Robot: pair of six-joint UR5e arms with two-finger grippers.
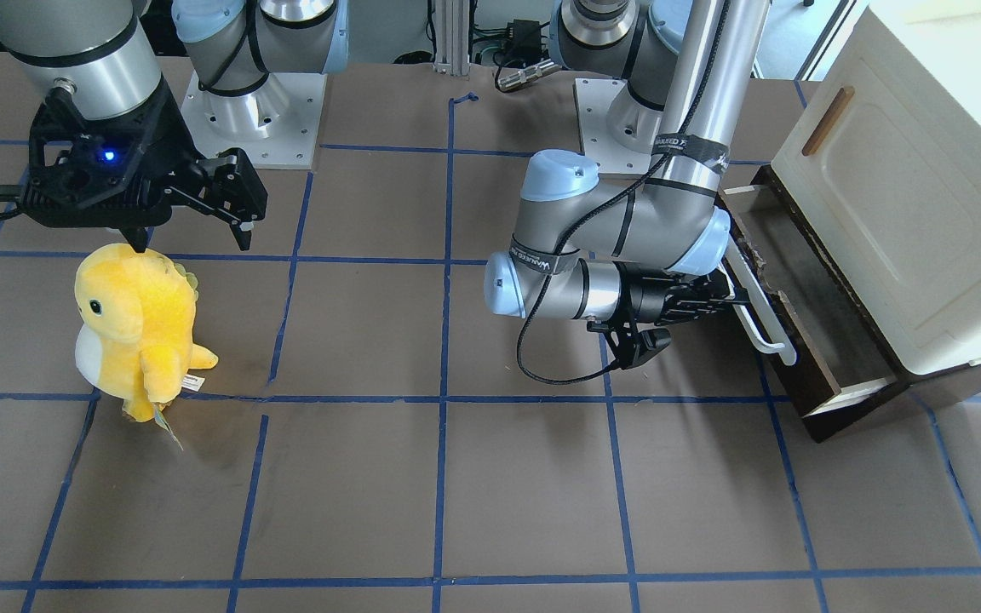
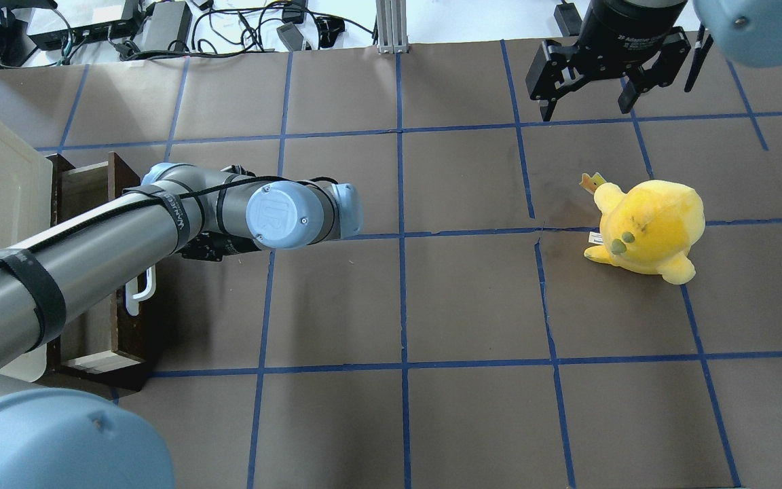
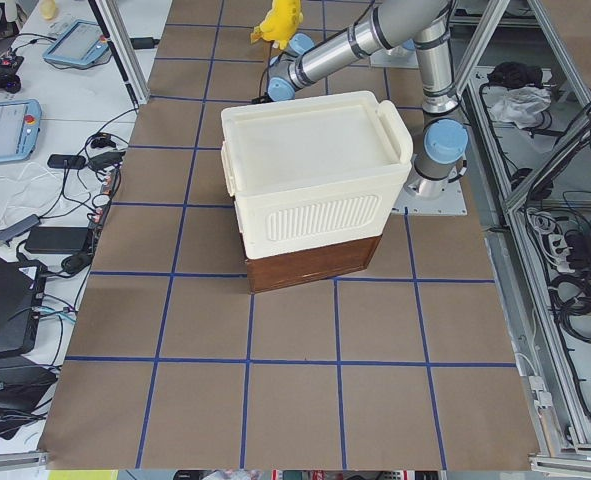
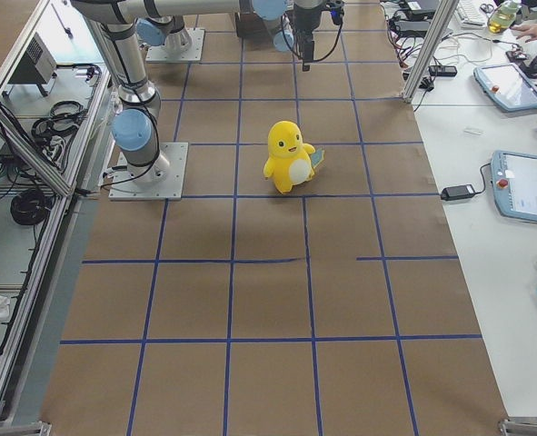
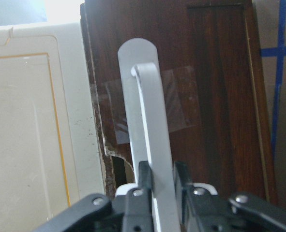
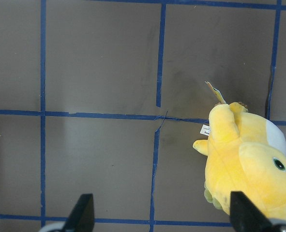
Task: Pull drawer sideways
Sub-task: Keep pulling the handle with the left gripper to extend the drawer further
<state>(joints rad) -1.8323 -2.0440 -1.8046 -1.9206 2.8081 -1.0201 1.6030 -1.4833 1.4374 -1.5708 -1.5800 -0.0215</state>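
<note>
Left claw [image 5: 162, 178] tight around drawer handle [image 5: 146, 113]

A: Where do the fixed views sit?
B: One looks steeply down across the table [image 1: 456, 477] toward the arm bases [image 1: 252, 111], one looks down from the opposite side, and two look along it from either end.
A: And the wrist views?
B: The left is pressed close to the drawer handle [image 5: 152, 145]. The right looks straight down, and it shares the yellow plush toy [image 6: 249, 164], at the frame's right, with the overhead.
</note>
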